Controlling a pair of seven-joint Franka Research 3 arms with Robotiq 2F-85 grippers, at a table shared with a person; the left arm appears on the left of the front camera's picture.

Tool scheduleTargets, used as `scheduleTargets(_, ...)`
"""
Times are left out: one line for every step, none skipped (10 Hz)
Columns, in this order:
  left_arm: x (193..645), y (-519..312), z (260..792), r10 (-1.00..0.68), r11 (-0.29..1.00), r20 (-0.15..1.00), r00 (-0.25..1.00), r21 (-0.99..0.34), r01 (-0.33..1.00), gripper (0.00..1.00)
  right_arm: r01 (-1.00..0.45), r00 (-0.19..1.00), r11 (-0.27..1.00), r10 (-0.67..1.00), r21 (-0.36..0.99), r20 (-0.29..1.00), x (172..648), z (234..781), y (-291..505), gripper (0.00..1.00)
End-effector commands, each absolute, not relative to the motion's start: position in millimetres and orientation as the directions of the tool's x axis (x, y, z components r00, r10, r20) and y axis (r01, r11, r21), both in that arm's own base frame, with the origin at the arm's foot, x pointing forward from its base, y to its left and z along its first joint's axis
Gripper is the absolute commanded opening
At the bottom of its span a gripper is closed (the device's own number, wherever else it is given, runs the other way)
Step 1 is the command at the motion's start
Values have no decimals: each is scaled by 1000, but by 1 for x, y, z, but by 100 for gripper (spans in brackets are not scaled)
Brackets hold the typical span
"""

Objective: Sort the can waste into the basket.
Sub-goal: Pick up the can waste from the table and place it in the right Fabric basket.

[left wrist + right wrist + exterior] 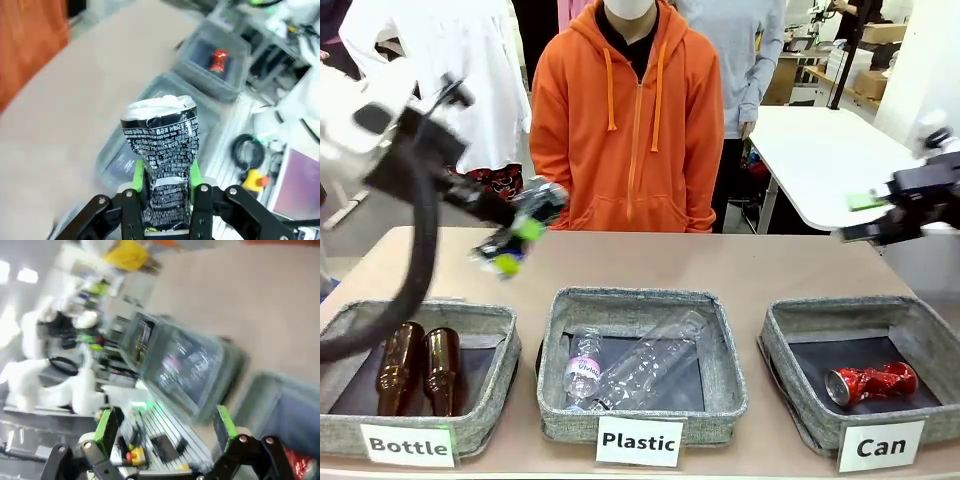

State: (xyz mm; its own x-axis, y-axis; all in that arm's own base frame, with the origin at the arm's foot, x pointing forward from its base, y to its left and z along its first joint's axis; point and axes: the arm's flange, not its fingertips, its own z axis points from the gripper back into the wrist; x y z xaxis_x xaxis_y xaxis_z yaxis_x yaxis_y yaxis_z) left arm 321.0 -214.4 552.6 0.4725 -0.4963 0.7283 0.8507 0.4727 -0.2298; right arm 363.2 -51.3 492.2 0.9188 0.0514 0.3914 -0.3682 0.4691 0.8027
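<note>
I have the left end effector (165, 192) pinching the black-and-silver can (162, 150) low on its dented body, green pads on either side, so the silver end sticks out ahead of the fingers and stays free to drop when I release. In the front view that left end effector (515, 240) hangs above the counter (720, 265), behind the gap between the Bottle basket (485, 400) and the Plastic basket (720, 400), well short of the Can basket (790, 400) over on the far right. The blur suggests the arm is in motion; I judge this as the carry, with most of the crossing still ahead.

The red can (870, 383) already lies on its side inside the Can basket, toward the front, which leaves room behind it for the second one.

My right end effector (880, 215) is spread wide and holds nothing, raised behind the Can basket, near where the left arm would have to come in. The wrist view shows its pads (104, 429) apart with only blurred baskets beyond.

The person in the orange hoodie (630, 130) stands at the far edge, hands out of sight, not intervening.
</note>
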Motion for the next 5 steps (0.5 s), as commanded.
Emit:
scheduleTargets(368,-309,546,-590,375,734,336,-120,919,39,-252,952,612,15,750,307,324,532,-120,100)
scheduleTargets(375,-358,545,-612,313,737,286,-106,944,39,-229,937,629,-63,743,343,303,547,-157,100)
scheduleTargets(386,-406,547,-603,339,751,269,-63,939,39,-214,912,649,-135,730,388,278,557,-187,100)
scheduleTargets(396,-456,553,-576,354,786,223,-6,935,39,-171,896,685,-191,709,401,254,559,-209,100)
scheduleTargets(397,-518,552,-578,305,799,164,25,952,39,-127,877,716,-242,686,415,225,555,-228,100)
